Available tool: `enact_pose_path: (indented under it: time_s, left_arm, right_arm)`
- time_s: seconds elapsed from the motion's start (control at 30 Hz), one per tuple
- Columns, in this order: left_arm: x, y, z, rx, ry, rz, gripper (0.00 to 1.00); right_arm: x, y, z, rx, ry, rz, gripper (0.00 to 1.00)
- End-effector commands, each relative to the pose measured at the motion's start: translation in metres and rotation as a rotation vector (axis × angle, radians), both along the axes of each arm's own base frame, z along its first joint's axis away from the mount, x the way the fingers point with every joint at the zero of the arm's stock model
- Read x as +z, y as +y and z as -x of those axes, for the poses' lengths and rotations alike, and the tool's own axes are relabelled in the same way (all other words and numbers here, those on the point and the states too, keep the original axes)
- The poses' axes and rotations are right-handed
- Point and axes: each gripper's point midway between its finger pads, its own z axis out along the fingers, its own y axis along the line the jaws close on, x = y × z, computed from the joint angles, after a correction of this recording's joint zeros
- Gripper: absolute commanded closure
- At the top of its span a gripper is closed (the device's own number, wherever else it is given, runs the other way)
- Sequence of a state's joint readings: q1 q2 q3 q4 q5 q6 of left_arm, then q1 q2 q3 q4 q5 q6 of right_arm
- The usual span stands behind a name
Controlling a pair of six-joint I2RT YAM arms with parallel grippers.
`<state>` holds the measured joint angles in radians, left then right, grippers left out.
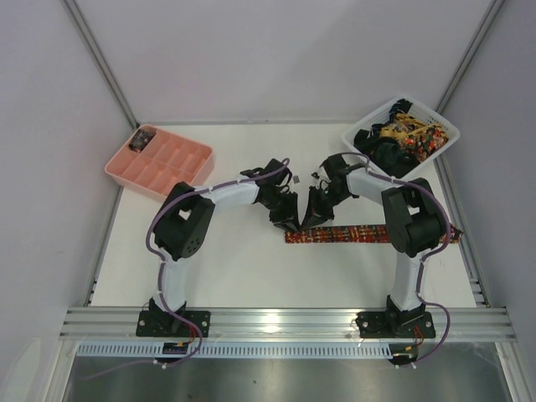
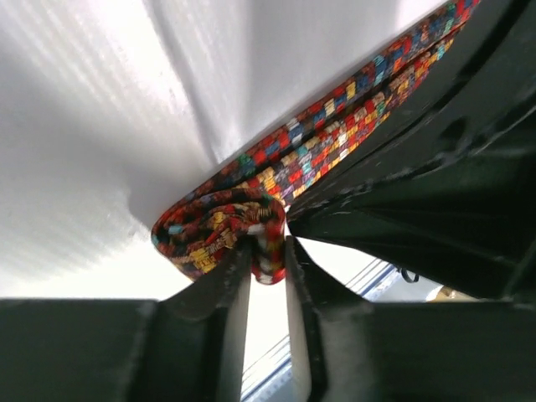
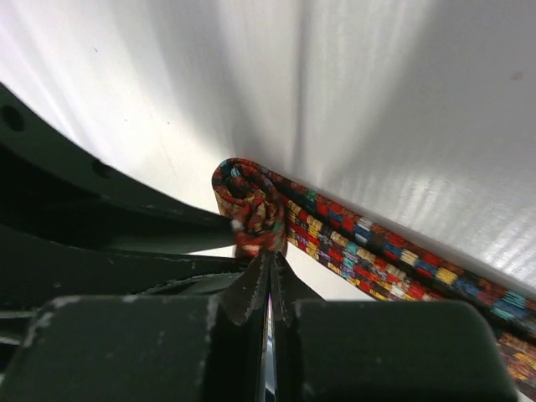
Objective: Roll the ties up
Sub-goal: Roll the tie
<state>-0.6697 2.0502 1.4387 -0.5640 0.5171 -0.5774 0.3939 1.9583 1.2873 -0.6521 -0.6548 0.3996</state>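
I'm early in rolling: the tie [image 3: 368,243] has one end curled. Right tool [image 3: 269,266] is clamped on the curl; left tool [image 2: 268,270] stands slightly parted at it. Next I'd regrip and turn further.

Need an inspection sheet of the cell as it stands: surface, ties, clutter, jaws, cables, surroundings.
Surface: white table, no marks seen.
Job's things: tie lies straight across the table, with its left end wound into a small roll. More ties are heaped in the basket at far right.
Clutter: pink tray at far left, with one small dark item in a corner compartment.
Grippers: left gripper jaws slightly parted, roll at their tips. Right gripper jaws shut, pinching the roll's edge.
Cables: purple cable along each arm, clear of the tie.
Surroundings: pale walls, metal rail at the near edge.
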Motion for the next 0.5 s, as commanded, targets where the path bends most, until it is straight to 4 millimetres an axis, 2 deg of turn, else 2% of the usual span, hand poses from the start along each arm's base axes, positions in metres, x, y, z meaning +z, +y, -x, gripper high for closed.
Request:
enact_pose_path:
  time_s: [0.0, 0.03, 0.23, 0.33, 0.47]
  left_arm:
    - [0.015, -0.012, -0.007, -0.006, -0.086, 0.074, 0.71]
    - [0.015, -0.013, -0.006, -0.012, -0.089, 0.086, 0.68]
    - [0.016, -0.011, 0.002, -0.02, -0.101, 0.126, 0.58]
    - [0.016, -0.011, 0.003, -0.02, -0.117, 0.143, 0.59]
    - [0.016, -0.012, 0.002, -0.025, -0.131, 0.151, 0.58]
  right_arm:
    - [0.018, 0.004, -0.006, -0.015, -0.005, -0.081, 0.96]
    - [0.019, 0.005, -0.006, -0.013, -0.002, -0.088, 0.96]
    - [0.028, 0.003, -0.013, -0.043, 0.0, -0.127, 0.96]
    - [0.029, 0.008, -0.005, -0.003, 0.013, -0.152, 0.96]
    - [0.016, 0.011, 0.012, 0.031, 0.071, -0.15, 0.96]
